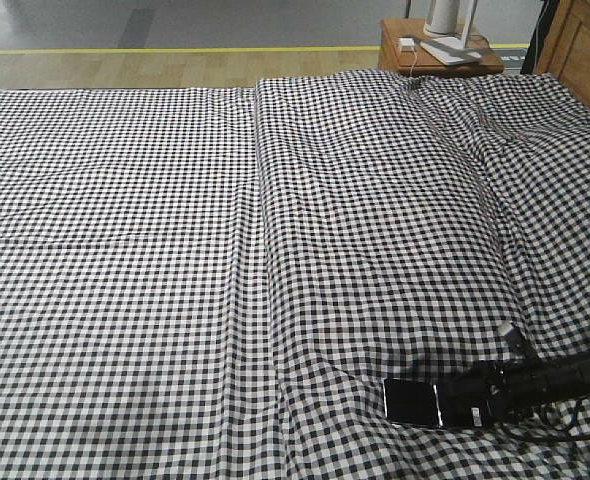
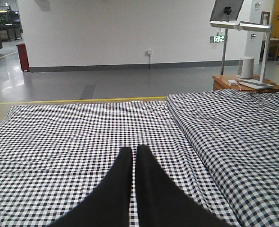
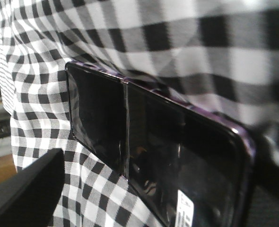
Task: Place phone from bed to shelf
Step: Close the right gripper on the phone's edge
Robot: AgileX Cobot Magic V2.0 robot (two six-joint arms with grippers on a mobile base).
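The phone (image 1: 412, 402) is a glossy black slab lying flat on the bed (image 1: 175, 250), whose cloth is black-and-white check, near the front right. In the right wrist view the phone (image 3: 144, 142) fills the middle, showing its crease and a white sticker near the lower end. My right gripper (image 1: 467, 402) reaches in from the right and straddles the phone's near end; my right gripper (image 3: 161, 175) is open, its left finger (image 3: 21, 194) apart from the phone with cloth showing between. My left gripper (image 2: 134, 151) hovers shut and empty over the bed (image 2: 59, 137). The shelf is in the far background at the top left of the left wrist view.
A reddish-brown side table (image 1: 440, 55) with a white lamp base and a charger stands past the bed's far right corner; the side table (image 2: 248, 85) also shows in the left wrist view. A wooden headboard (image 1: 580, 50) rises at the right. A fold runs down the cloth's middle.
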